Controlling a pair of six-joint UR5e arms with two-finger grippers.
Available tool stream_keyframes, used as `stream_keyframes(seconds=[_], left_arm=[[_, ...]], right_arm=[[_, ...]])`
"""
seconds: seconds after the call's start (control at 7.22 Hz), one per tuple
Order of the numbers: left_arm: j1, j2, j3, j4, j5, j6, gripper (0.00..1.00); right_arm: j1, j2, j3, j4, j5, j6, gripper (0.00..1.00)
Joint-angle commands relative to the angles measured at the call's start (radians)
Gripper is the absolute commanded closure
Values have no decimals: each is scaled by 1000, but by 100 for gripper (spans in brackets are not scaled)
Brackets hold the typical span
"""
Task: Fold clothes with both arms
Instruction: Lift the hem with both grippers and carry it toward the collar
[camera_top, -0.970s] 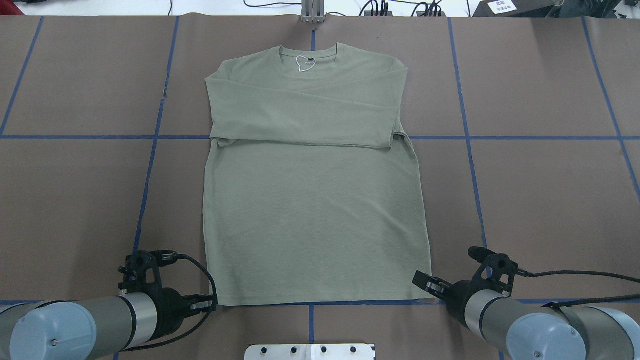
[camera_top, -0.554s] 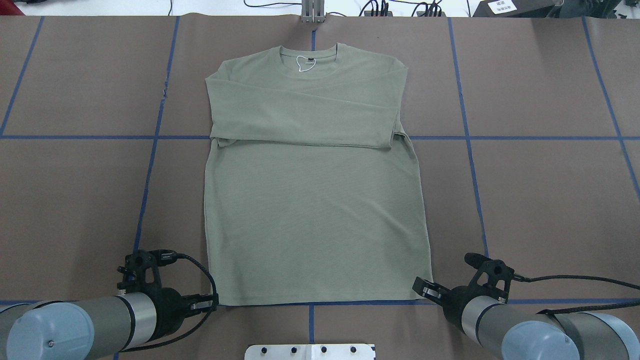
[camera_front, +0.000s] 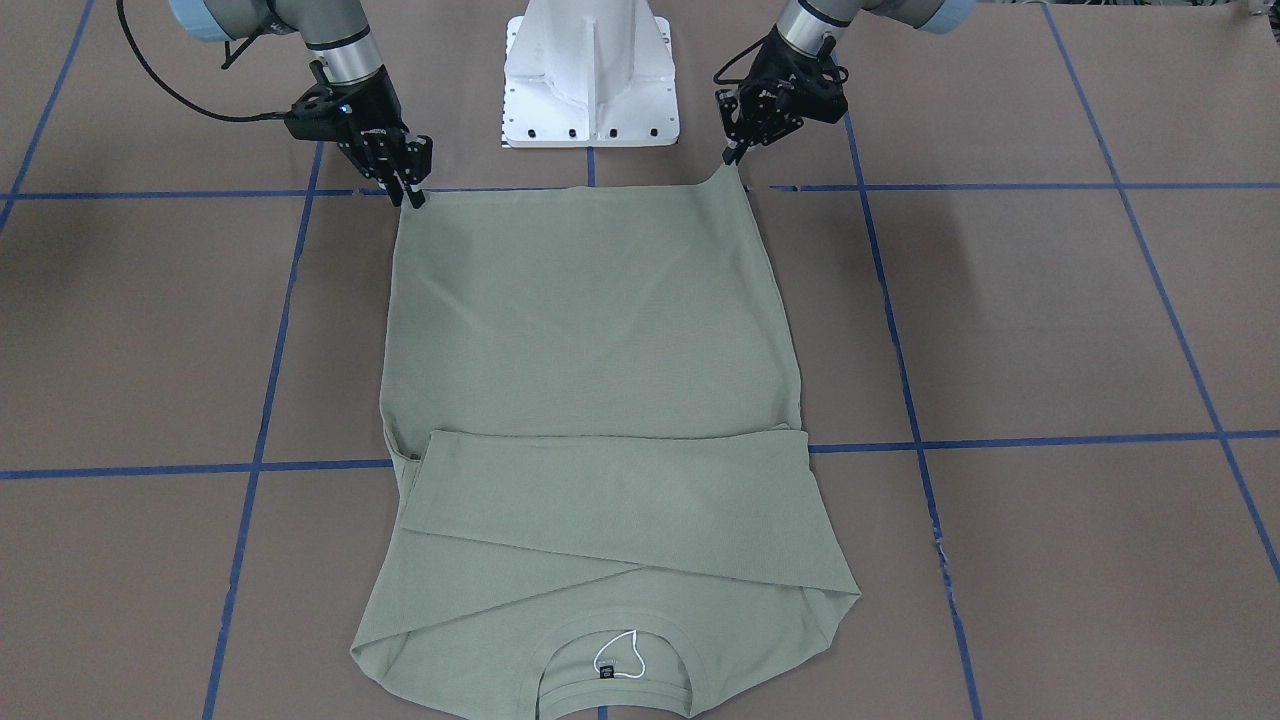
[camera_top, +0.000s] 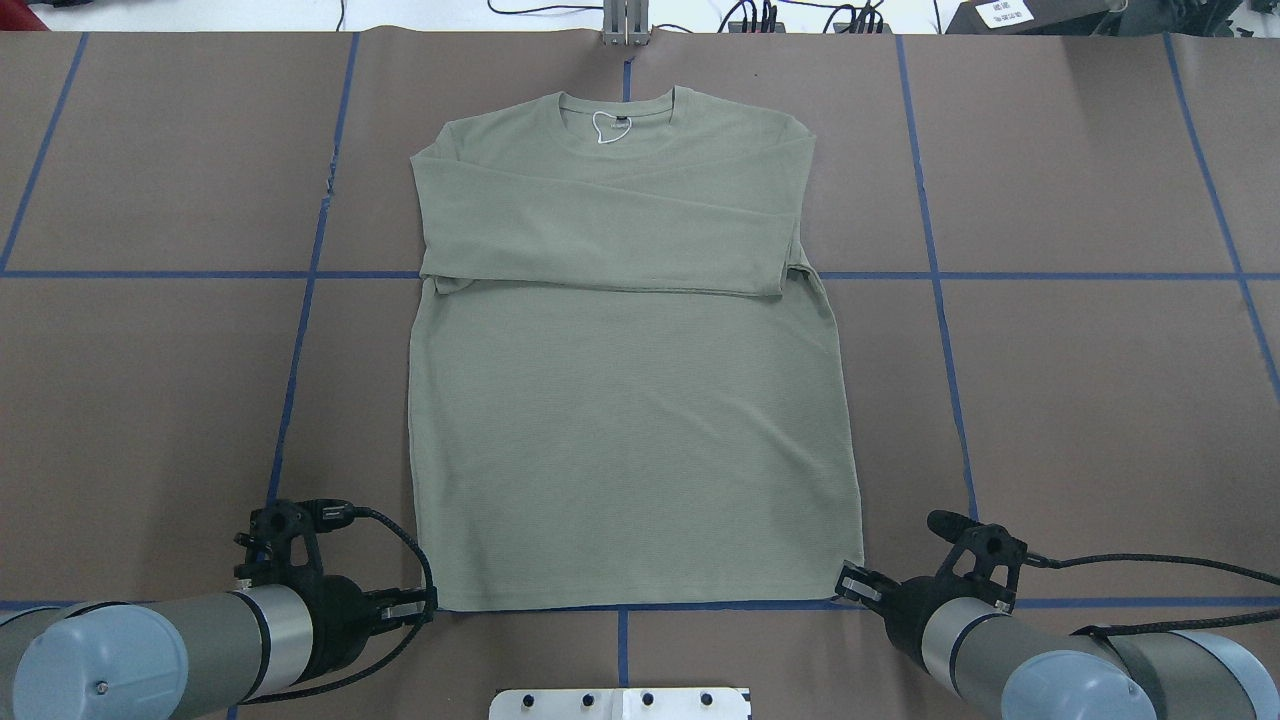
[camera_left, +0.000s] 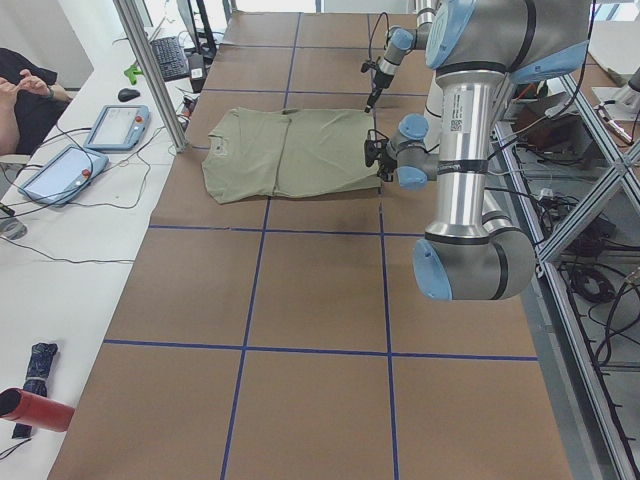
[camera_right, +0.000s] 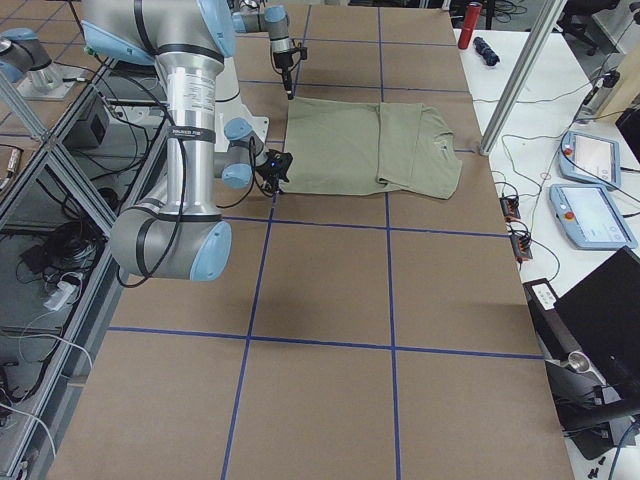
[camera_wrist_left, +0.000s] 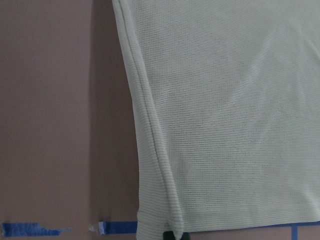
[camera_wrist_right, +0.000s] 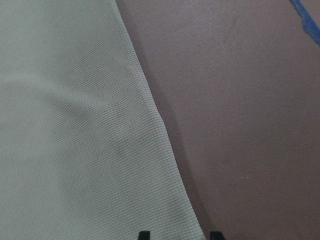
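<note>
Left hand (camera_front: 733, 155) pinches a hem corner of the pale sage-green knit shirt (camera_top: 630, 420); right hand (camera_front: 412, 195) straddles the other, unclosed; lifting now could skew the fold.

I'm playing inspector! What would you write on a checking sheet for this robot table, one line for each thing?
Surface: brown paper with blue tape lines, lying flat.
Job's things: sage-green shirt spread out, both sleeves folded across the chest, hem toward the robot.
Clutter: nothing seen.
Grippers: left gripper jaws shut on one hem corner, which peaks up a little; right gripper jaws open, straddling the other hem corner.
Cables: a black cable loops off each wrist.
Surroundings: white pedestal between the arms; control tablets and a person's hand at the side bench.
</note>
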Motion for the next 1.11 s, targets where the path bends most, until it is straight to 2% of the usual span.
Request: stream_keyframes(seconds=[0.0, 0.14, 0.28, 0.42, 0.69, 0.83, 0.97], left_arm=[[0, 0, -1, 0, -1, 0, 100], [-2, 2, -1, 0, -5, 0, 100], [-2, 12, -32, 8, -11, 1, 100], [-9, 18, -123, 100, -87, 2, 100], [-14, 14, -379, 350, -208, 0, 100], [-41, 0, -500, 485, -300, 1, 100], [-67, -5, -582, 567, -367, 2, 100]], right_arm=[[-4, -3, 2, -12, -10, -1, 100], [-9, 0, 18, -79, -9, -3, 100], [-18, 0, 89, -175, 2, -4, 100], [-27, 2, 213, -322, 38, -6, 100], [-58, 6, 503, -597, 130, -7, 100], [-34, 55, 633, -776, 252, -7, 100], [20, 183, 671, -917, 351, -7, 100]])
